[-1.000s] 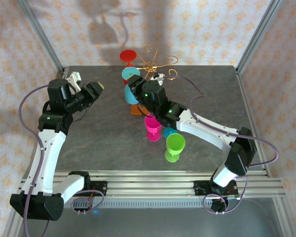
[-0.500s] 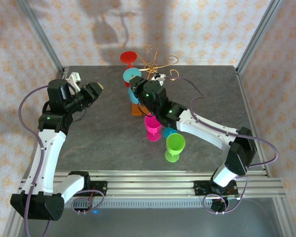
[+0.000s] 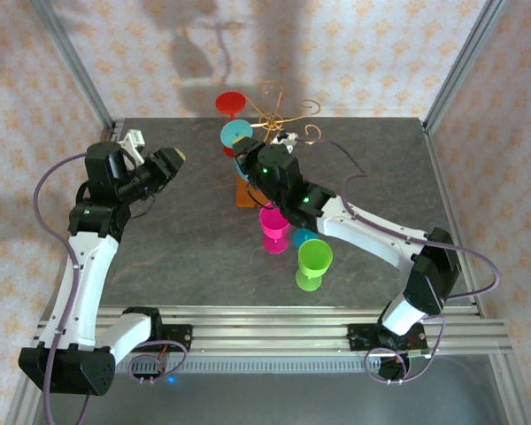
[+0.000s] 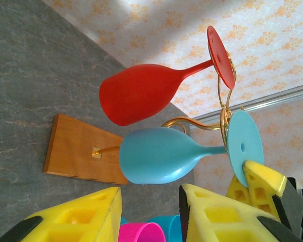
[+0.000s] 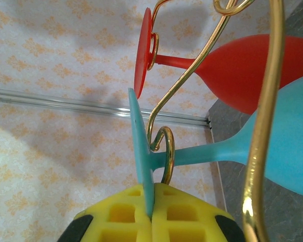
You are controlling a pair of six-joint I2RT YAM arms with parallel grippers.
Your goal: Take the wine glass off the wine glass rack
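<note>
Closed within the last second: my right gripper (image 5: 151,222), pads now clamped on the blue glass (image 5: 212,151) foot. Glass hangs by its stem on the rack (image 5: 265,126) hook. Grip secured, so lift-off looks next. Left gripper (image 4: 150,212): pads apart, empty.

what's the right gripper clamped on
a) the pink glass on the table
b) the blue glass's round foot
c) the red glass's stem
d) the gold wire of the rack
b: in the right wrist view the right gripper has its yellow pads shut on the edge of the blue wine glass foot, with the stem hanging in a hook of the wine glass rack.
</note>
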